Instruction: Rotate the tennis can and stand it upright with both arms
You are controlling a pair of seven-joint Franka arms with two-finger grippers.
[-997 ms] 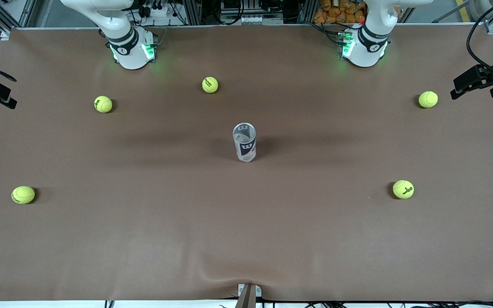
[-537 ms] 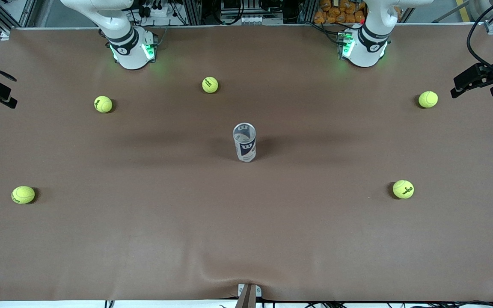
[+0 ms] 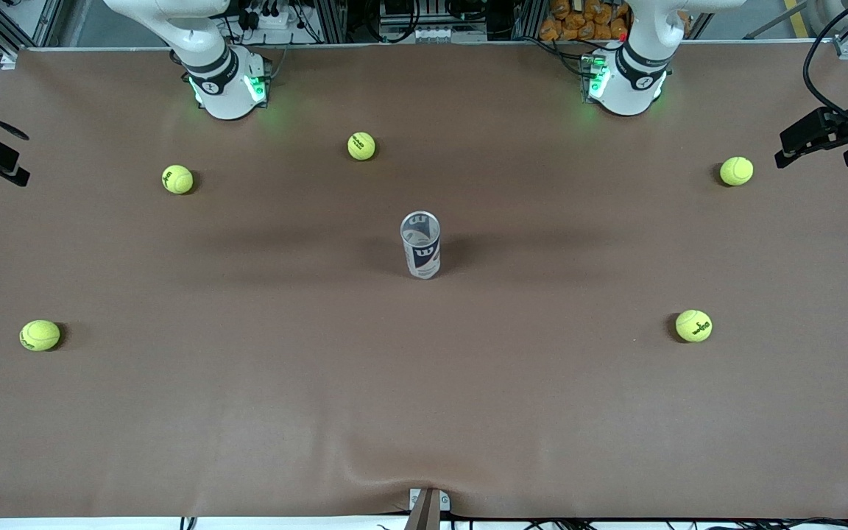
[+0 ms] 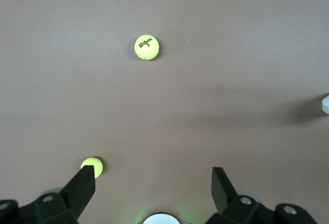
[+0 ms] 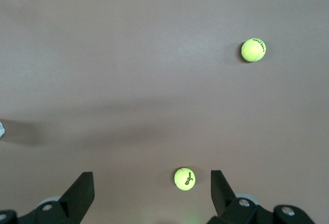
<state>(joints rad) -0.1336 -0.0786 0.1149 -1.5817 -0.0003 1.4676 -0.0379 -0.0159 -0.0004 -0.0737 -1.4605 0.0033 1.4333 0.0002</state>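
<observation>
The brown table (image 3: 424, 412) spans the whole front view, its covering rippled at the edge nearest the front camera. The two arms rise from white bases at the edge farthest from that camera, the right arm (image 3: 207, 51) and the left arm (image 3: 641, 59), each base lit green. Both wait, drawn back high at their own ends of the table.

The left gripper (image 4: 152, 183) hangs over the left arm's end of the table, its black fingers spread wide with nothing between them. The right gripper (image 5: 152, 185) hangs over the right arm's end, fingers likewise spread wide and empty.

The tennis can (image 3: 421, 245) stands upright at the middle of the table, well apart from both grippers, its open metallic rim up and its dark label band facing the front camera.

Five yellow-green tennis balls (image 3: 361, 146) lie scattered around it, none touching it: three toward the right arm's end, two toward the left arm's end.
</observation>
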